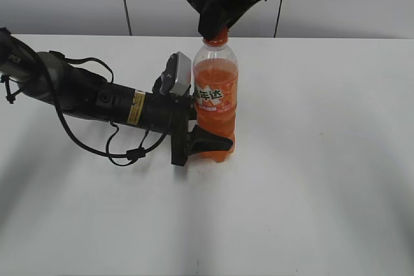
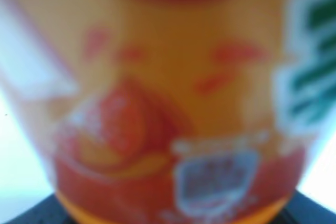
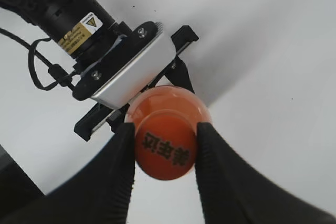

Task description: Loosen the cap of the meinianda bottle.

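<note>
The meinianda bottle (image 1: pixel 215 98) stands upright on the white table, clear plastic with orange drink and an orange label. My left gripper (image 1: pixel 206 141) is shut on its lower body from the left. The bottle's label (image 2: pixel 168 93) fills the left wrist view, blurred. My right gripper (image 1: pixel 217 30) comes down from above and is shut on the orange cap (image 3: pixel 166 147); both black fingers press its sides (image 3: pixel 164 141). The cap top shows black Chinese characters.
The left arm (image 1: pixel 97 98) lies low across the table's left side with black cables looping beside it. The white table (image 1: pixel 323 179) stretches out to the right and front. A grey panelled wall stands behind.
</note>
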### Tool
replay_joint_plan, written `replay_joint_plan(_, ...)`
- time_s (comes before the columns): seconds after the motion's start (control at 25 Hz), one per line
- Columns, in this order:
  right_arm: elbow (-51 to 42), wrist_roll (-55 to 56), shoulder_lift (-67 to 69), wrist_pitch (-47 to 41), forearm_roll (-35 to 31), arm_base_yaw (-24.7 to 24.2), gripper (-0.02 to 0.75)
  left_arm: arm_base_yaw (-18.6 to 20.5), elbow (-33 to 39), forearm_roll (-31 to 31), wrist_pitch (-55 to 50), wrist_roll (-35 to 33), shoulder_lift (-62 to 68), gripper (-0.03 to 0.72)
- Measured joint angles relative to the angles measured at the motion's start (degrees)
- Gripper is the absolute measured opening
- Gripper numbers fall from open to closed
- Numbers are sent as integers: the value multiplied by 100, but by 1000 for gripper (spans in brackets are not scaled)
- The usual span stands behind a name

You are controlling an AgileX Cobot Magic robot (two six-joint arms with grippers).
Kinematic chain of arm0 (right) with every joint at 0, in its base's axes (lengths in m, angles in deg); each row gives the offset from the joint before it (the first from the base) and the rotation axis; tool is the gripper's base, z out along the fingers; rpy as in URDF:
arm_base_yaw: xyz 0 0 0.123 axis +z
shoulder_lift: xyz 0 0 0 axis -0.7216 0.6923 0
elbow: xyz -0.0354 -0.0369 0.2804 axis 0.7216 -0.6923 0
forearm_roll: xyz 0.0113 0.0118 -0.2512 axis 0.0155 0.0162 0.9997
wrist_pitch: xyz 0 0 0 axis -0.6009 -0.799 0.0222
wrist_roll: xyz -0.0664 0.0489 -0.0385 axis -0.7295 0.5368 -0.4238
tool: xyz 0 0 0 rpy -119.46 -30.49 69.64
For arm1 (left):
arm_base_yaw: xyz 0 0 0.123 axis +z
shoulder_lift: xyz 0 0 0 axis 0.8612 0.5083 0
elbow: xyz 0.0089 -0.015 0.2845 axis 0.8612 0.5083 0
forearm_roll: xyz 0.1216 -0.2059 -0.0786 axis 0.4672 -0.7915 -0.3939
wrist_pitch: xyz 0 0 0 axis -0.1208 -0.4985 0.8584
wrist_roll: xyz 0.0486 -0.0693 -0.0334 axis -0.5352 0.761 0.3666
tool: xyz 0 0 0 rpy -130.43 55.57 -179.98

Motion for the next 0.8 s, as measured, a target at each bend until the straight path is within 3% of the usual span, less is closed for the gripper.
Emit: replay_joint_plan(0.8,0,-3402,0,-17,-148,-6,268,5,0,43,94,-24,17,410)
